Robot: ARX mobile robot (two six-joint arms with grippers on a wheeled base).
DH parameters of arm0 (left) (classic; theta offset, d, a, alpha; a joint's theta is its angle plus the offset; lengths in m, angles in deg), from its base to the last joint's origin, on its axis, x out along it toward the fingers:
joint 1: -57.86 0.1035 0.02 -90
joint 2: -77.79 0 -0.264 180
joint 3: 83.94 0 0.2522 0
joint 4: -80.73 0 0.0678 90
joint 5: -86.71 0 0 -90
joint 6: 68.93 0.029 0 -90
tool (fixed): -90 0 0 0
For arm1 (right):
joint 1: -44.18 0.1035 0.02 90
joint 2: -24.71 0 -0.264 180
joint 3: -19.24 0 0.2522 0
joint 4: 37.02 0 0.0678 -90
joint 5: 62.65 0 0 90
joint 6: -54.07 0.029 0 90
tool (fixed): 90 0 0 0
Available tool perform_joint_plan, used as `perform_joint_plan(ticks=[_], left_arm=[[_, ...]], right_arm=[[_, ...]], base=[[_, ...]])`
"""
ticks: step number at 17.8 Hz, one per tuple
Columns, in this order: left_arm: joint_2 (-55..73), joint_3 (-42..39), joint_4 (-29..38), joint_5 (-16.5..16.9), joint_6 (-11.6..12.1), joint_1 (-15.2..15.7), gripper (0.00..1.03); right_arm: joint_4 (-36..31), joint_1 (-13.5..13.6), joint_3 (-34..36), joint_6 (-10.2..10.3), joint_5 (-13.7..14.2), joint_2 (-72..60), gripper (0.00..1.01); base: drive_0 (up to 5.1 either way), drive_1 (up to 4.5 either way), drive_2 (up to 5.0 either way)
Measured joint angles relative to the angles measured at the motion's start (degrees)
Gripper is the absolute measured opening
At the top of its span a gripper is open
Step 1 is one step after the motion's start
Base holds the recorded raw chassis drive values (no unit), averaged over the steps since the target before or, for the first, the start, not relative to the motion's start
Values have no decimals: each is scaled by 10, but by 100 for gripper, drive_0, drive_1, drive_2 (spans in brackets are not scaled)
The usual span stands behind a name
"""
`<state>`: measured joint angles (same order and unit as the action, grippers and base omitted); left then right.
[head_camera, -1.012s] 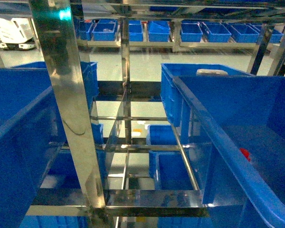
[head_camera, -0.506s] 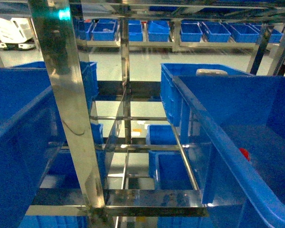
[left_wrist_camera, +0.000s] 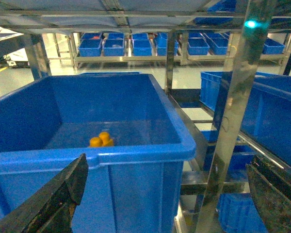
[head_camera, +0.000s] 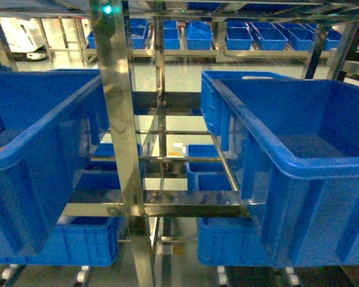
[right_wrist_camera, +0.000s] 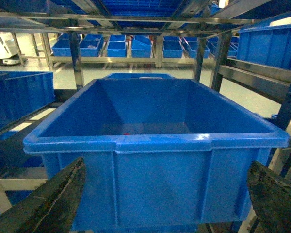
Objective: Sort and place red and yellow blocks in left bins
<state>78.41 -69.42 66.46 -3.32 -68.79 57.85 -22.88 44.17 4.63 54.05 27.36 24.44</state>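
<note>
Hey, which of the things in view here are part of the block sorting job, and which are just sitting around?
For the job: orange-yellow pieces in the left crate; small red speck, probably the red block, in the right crate.
Just around: steel rack post; far-shelf crates; lower crates.

left bin [left_wrist_camera: 136,150]: blue | blocks [left_wrist_camera: 102,141]: orange-yellow (glossy) | rack [head_camera: 122,149]: silver

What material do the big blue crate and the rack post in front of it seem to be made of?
The blue crate looks like moulded plastic: smooth, even walls and a thick rounded rim with soft shine. The rack post looks like polished metal, probably steel, because it mirrors its surroundings.
</note>
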Motion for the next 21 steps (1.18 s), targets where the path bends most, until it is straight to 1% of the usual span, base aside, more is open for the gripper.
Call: perform_joint_plan(ticks=[21], left_arm=[[0,0,1,0,0,0,98]], right_arm=[[-1,0,0,0,0,0,98]], base=[[10,-399,418]])
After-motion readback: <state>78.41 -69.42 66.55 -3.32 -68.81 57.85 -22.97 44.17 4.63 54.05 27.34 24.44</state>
